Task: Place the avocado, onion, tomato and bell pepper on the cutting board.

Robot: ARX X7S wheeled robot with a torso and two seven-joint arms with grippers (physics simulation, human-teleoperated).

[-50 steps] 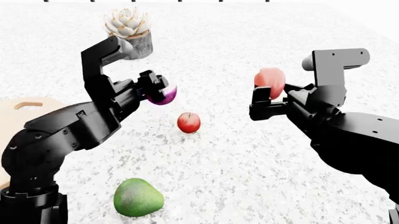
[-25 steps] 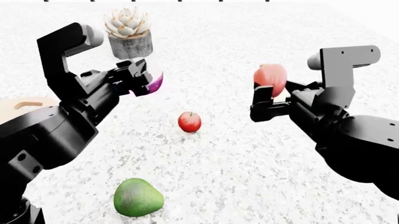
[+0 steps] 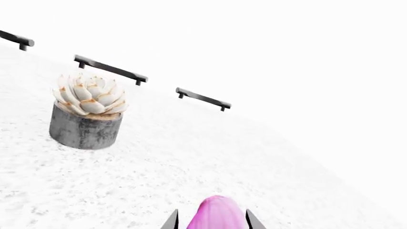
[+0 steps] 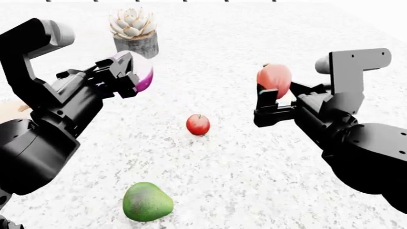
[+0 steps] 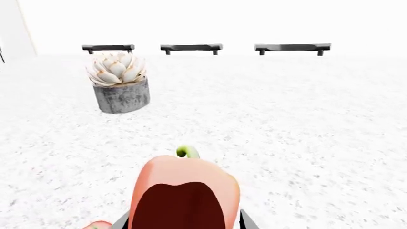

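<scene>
— Near the tomato (image 4: 198,124), what do we have on the tabletop (image 4: 254,181)?

— We take the tomato as our landmark: it sits alone on the speckled white tabletop, between our two arms. The avocado (image 4: 147,202) lies nearer to us than the tomato and a little to our left, well apart from it, also resting on the tabletop.

— And our left gripper (image 4: 130,75)?

— It hangs above the tabletop, beyond the tomato and to our left. Its jaws are closed on the onion (image 4: 141,72), whose purple side shows past the fingers. From the left wrist camera we see the onion's (image 3: 218,213) pink-purple tip between the two dark fingertips.

— Our right gripper (image 4: 272,98)?

— It hangs to our right of the tomato, raised off the tabletop, jaws clamped on the bell pepper (image 4: 275,79), which stands out above them. The right wrist camera shows the bell pepper (image 5: 184,193) close up with its small green stem pointing away from the wrist.

— Anything farther back?

— A potted succulent (image 4: 134,31) in a grey pot stands beyond the tomato, past our left gripper. Both wrist cameras catch that potted succulent (image 3: 87,110) too.

— The cutting board (image 4: 11,109)?

— We see only a pale sliver of it, far to our left of the tomato, mostly hidden behind our left arm.
</scene>
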